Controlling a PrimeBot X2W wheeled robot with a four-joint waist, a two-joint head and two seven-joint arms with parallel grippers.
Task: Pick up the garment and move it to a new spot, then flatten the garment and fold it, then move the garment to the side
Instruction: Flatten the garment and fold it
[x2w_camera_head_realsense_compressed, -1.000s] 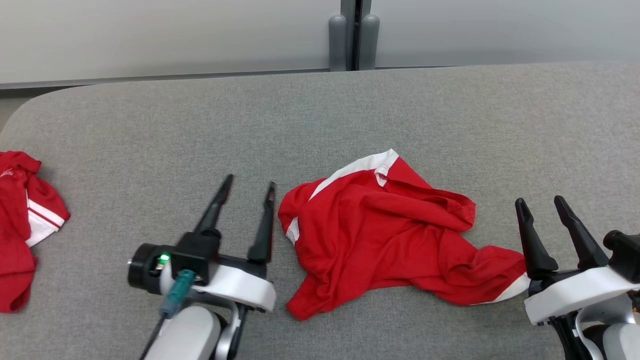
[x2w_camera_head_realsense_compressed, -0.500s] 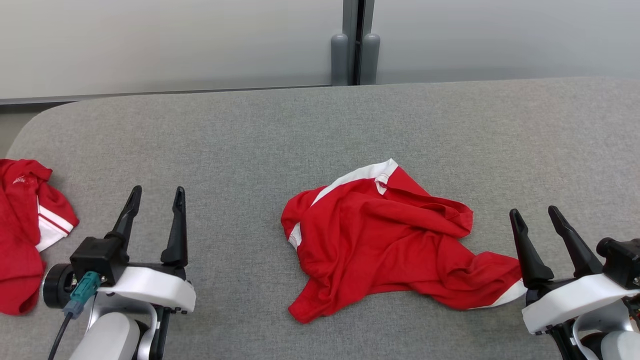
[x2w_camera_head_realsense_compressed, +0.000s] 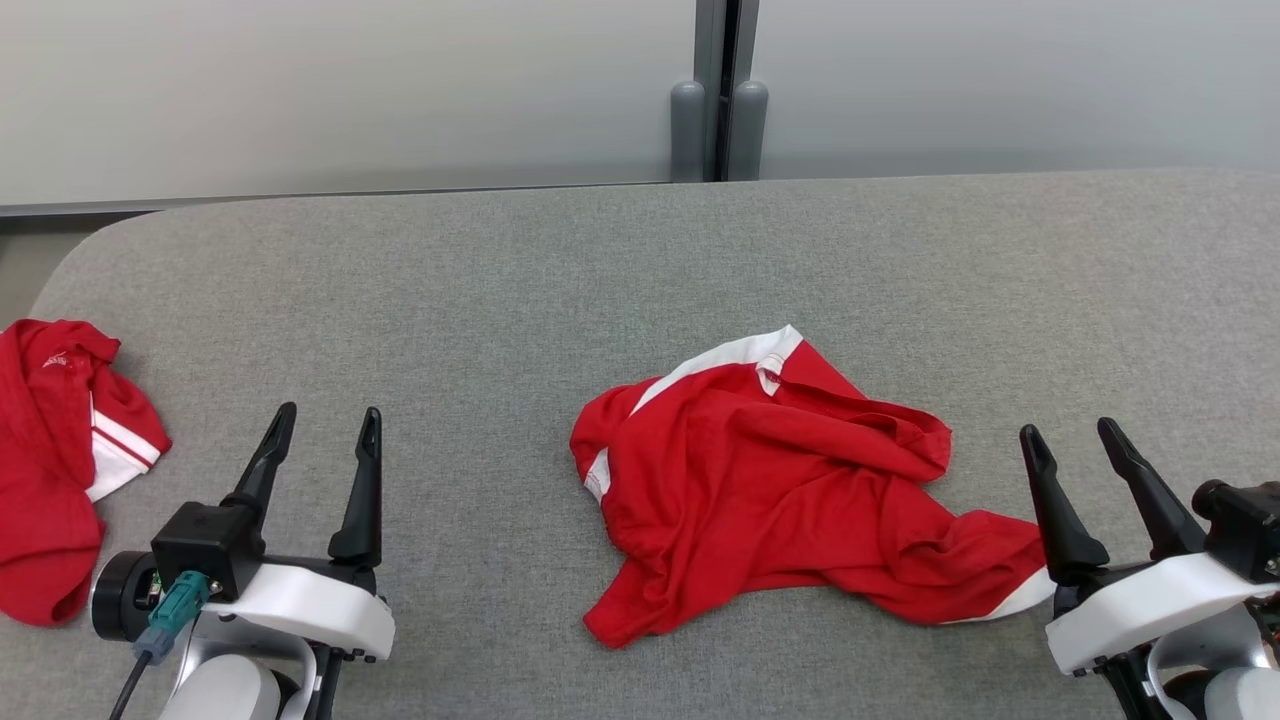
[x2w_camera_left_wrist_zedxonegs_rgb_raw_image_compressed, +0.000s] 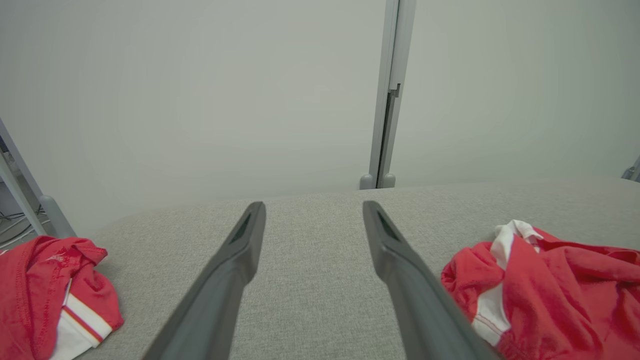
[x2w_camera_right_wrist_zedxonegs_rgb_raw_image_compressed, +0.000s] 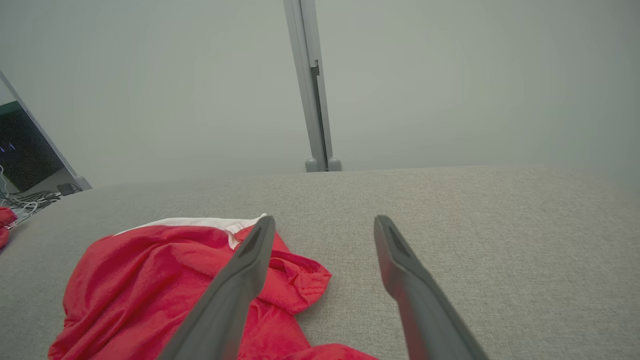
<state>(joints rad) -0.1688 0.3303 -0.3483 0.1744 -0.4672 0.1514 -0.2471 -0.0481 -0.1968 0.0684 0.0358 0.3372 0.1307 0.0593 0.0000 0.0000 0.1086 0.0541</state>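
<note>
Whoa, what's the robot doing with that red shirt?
Nothing is being held right now. The crumpled red garment lies in the middle of the grey table, between the robot's two arms. The left gripper and the right gripper wait on either side of it, jaws open and empty. A second red garment sits bunched near the table's left edge.

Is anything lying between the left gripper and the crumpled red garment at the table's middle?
Nothing visible does. Bare grey table separates the open left gripper from the crumpled red garment. A second red garment lies on the gripper's other side, near the table's left edge, out of the path.
</note>
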